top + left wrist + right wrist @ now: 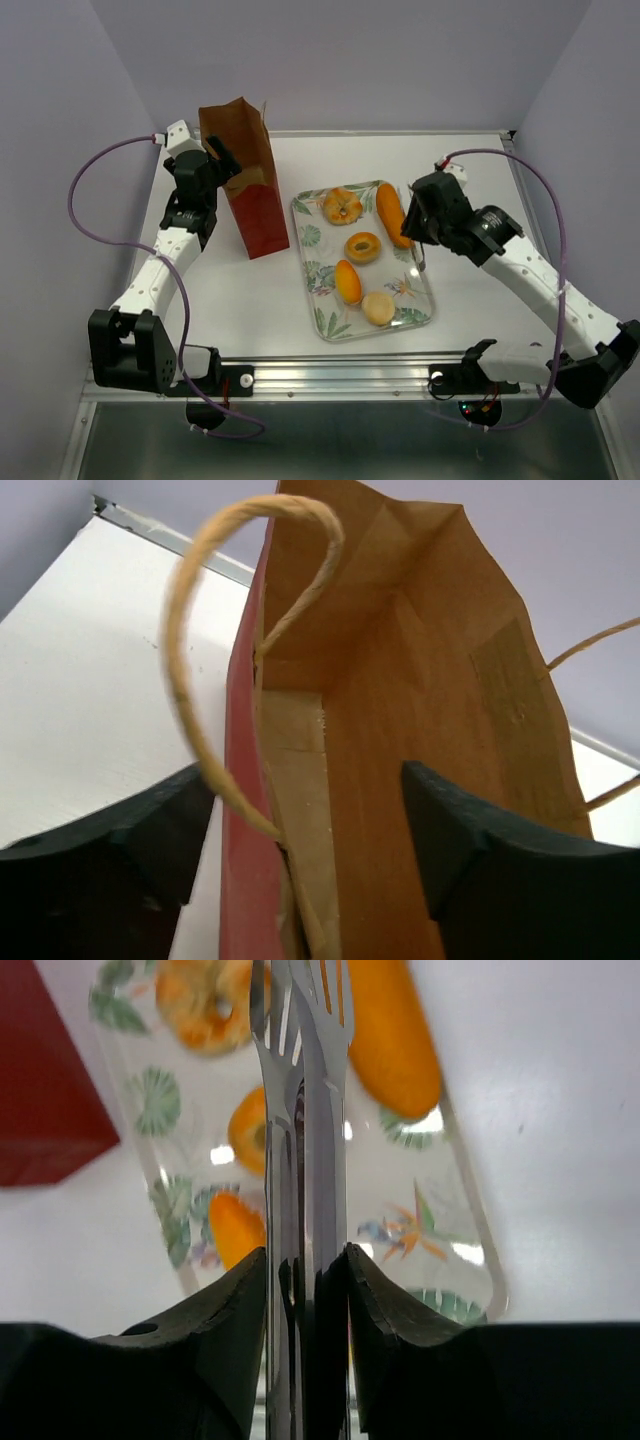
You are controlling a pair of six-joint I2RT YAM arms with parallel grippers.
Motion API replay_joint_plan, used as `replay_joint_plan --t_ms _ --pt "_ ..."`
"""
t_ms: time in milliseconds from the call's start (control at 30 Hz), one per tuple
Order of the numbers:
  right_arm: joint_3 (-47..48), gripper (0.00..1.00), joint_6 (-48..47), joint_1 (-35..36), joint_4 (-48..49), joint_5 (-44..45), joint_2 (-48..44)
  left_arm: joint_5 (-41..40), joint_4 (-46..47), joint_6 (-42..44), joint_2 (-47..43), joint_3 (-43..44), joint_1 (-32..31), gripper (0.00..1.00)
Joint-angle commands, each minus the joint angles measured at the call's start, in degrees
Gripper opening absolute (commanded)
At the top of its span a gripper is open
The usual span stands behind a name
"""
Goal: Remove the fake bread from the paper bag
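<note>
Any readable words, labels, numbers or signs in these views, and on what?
None can be read.
The paper bag is plain red outside and brown inside.
The tray bears only leaf and flower pictures.
The metal tongs in the right gripper show no lettering.

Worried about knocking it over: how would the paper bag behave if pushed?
Probably tips easily: the paper bag stands tall on a narrow base. Likely light and floppy: its thin walls look creased.

Paper bag (255, 200) matt kraft; fake bread (362, 246) glossy; tongs (305, 1210) polished metal.
</note>
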Motion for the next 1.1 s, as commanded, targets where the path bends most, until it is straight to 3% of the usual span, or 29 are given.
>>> replay_joint_plan --t_ms 0,33,300,467,633,833,933,967,1067 --pt "-1.85 0.40 -9.81 -14.69 18.32 -5.62 2.95 0.77 2.19 0.97 -3.20 1.37 0.10 0.89" --pt "-1.77 0.40 -11.47 -16.72 19.73 -6.33 4.26 0.77 1.92 1.23 -3.29 1.54 0.10 0.99" --pt "-1.49 0.41 -22.71 -32.01 36.67 -12.40 18.50 -2.31 -3.96 1.93 -7.41 5.58 0.10 0.99" --pt "-6.68 0.42 -29.67 -38.09 48.99 -16.25 24.13 -6.43 -11.76 -3.23 -10.93 7.87 0.10 0.99" --pt "-9.76 0.43 -33.80 -43.10 54.37 -22.86 29.41 -9.42 -18.29 -3.34 -13.22 8.14 0.10 0.99" --pt "-10.82 0.63 -34.26 -45.57 55.34 -22.78 34.60 -14.17 -21.02 -5.19 -14.89 5.86 0.10 0.99" --pt "-10.91 0.82 -33.47 -45.57 54.99 -21.63 34.69 -13.47 -21.54 -4.84 -14.28 6.11 0.10 0.99" --pt "-10.99 0.96 -33.46 -45.57 54.56 -21.37 34.25 -13.47 -21.72 -4.84 -14.01 6.38 0.10 0.99" --pt "-10.64 1.00 -33.02 -45.57 52.72 -20.23 31.18 -13.64 -22.25 -4.75 -13.92 6.99 0.10 0.99"
